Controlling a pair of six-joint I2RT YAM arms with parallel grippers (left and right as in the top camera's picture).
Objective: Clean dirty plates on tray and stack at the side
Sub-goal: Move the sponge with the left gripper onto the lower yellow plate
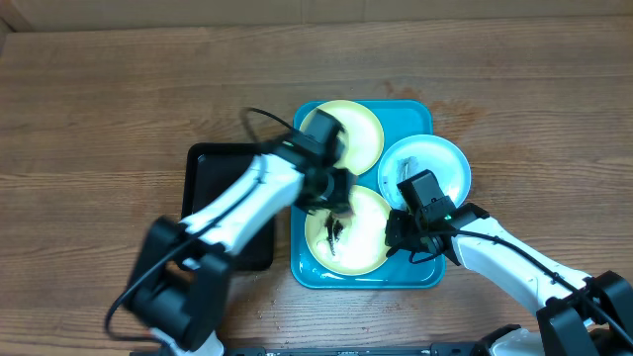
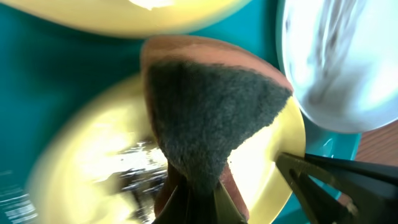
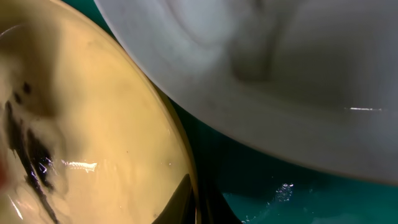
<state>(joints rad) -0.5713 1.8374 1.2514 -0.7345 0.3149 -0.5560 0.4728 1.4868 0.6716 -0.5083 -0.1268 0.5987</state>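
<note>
**Scrub time on the turquoise tray.** The tray (image 1: 413,113), at the ctr of the wooden table (image 1: 99,99), carries all three plates. The far yellow-green plate (image 1: 358,133) sits in its back corner. The light blue plate (image 1: 435,163) is at the right w/ its edge past the tray's rim. The near yellow-green plate (image 1: 364,245) is at the front, w/ dark brown smears (image 1: 334,233) on its middle. A black tray (image 1: 213,168) lies just beside to the left, partly under the left arm.

The left gripper (image 1: 336,201) hangs over the near plate's back edge, jaws pinched tight on a sponge (image 1: 342,210). The right gripper (image 1: 401,237) is at that plate's right rim, jaws narrow and clamped on the rim.

Only the overhead cam gives the layout. The left wrist cam adds detail: the sponge (image 2: 211,106) is brown-orange w/ a dark green scouring face toward the lens, squeezed to a waist btwn the fingers (image 2: 181,202). One black finger (image 2: 336,177) of the right gripper shows at the near plate's (image 2: 87,168) rim.

The right wrist cam goes closest — the glossy near plate (image 3: 93,106) runs down btwn its own fingers (image 3: 180,202), smears (image 3: 28,149) at left. The light blue plate's (image 3: 280,81) pale side rides above, w/ bare tray (image 3: 298,193) below it.

Whether the sponge touches the plate, no view settles.
</note>
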